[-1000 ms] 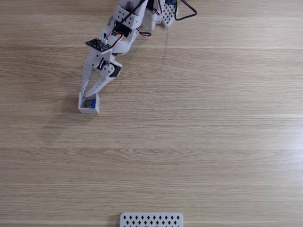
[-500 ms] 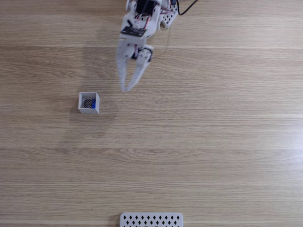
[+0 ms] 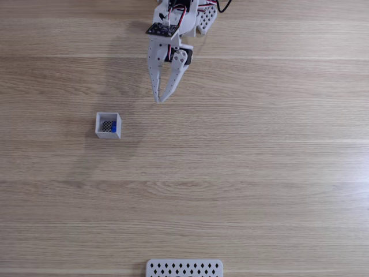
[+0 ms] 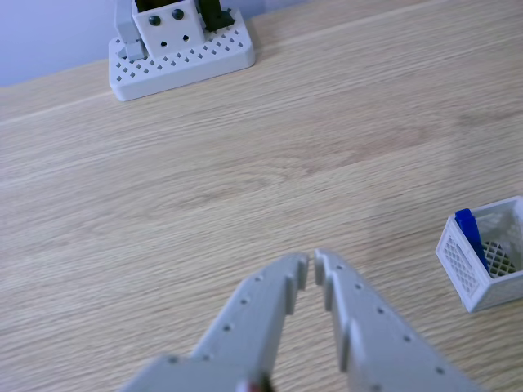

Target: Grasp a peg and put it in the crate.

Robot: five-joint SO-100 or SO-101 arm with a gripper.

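The crate [image 3: 108, 135] is a small white open-top box standing on the wooden table, left of centre in the fixed view. The blue peg [image 3: 114, 124] lies inside it against the right wall. In the other view the crate [image 4: 462, 266] sits at the right edge, with the peg [image 4: 471, 236] leaning upright in it. My gripper [image 3: 159, 100] hangs up and to the right of the crate, well apart from it. Its fingers nearly meet at the tips with nothing between them, and the other view shows the gripper [image 4: 311, 266] the same way.
A flat white perforated plate [image 3: 183, 268] lies at the bottom edge of the fixed view. The arm's base [image 3: 203, 18] stands at the top; in the other view the base [image 4: 184, 54] sits at the far table edge. Bare wood surrounds the crate.
One second ago my gripper stood over the crate with the peg at its tips. It has since pulled away up and to the right, and the peg stays in the crate.
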